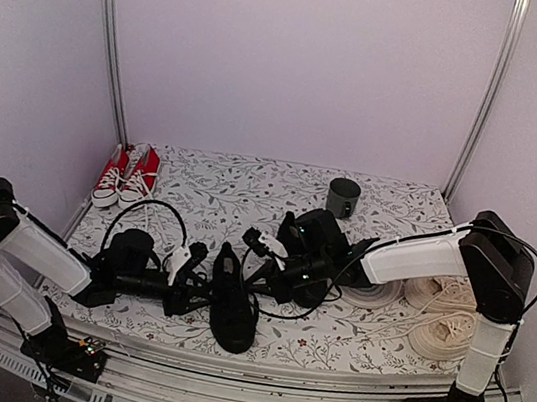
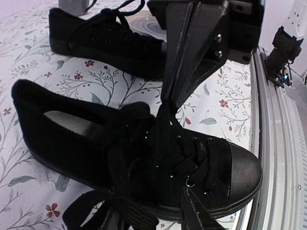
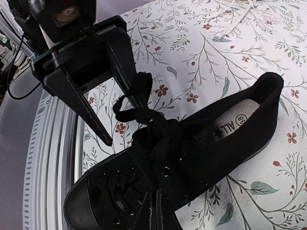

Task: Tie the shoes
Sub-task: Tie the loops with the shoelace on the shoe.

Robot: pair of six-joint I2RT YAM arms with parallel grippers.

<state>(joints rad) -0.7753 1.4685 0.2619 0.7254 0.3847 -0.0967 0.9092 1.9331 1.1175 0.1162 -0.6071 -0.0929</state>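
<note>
The desk is covered with a white cloth printed with grey leafy twigs and small red flowers. Plain pale lilac walls close it in at the back and on both sides. Two thin metal posts rise from the back corners, one on the left and one on the right, each leaning slightly outward toward the top. Along the near edge of the desk runs a silver metal rail with slots and ribbing. The light is soft and even, with only faint shadows on the cloth. No window shows, and the floor is hidden.
</note>
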